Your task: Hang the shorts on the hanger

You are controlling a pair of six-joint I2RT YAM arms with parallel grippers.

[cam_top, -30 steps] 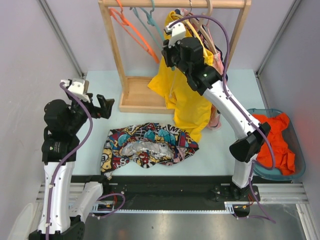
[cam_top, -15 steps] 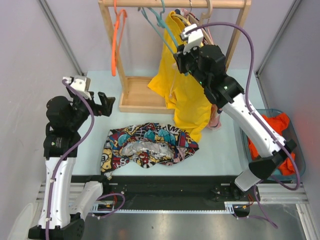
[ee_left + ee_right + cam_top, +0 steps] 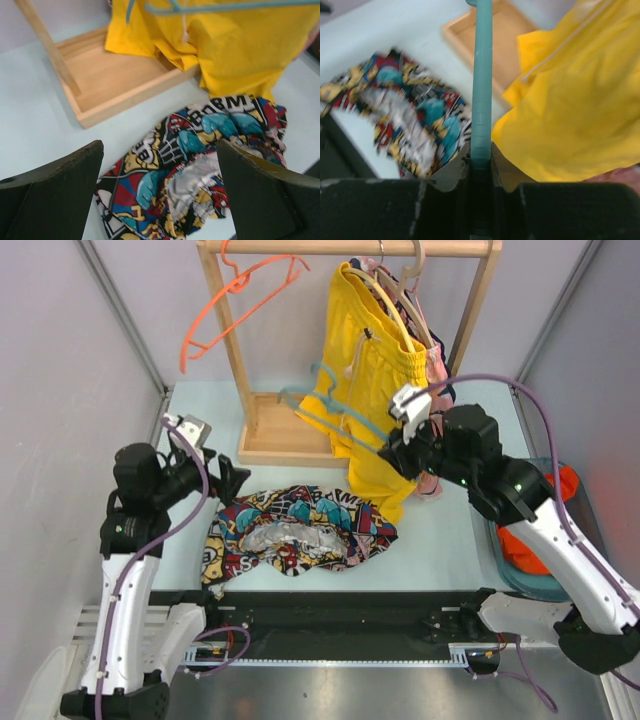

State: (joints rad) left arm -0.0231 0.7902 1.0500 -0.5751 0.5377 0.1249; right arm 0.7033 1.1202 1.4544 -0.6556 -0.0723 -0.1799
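Comic-print multicolour fabric shorts (image 3: pixel 300 530) are lying crumpled on the pale table (image 3: pixel 450 540), just in front of the wooden rack's base tray (image 3: pixel 275 435), nr the table's front edge. No gripper is touching them.

Thin teal plastic hanger (image 3: pixel 481 75) is hanging in the air off the rail, in front of the plain yellow shorts (image 3: pixel 375 390), above and behind the comic-print pair. We are noting the R gripper (image 3: pixel 481 157) clamping it: jaws are pressing tight on the teal bar, w/ no gap showing in the wrist view.

L gripper (image 3: pixel 159 150) is hovering over the L end of the shorts w/ jaws spread wide and holding nothing; the print is showing between its fingers.

Orange plastic hanger (image 3: pixel 235 310) is tilting on the rail at upper L. Teal basket (image 3: pixel 540 585) w/ orange cloth is sitting at far R.
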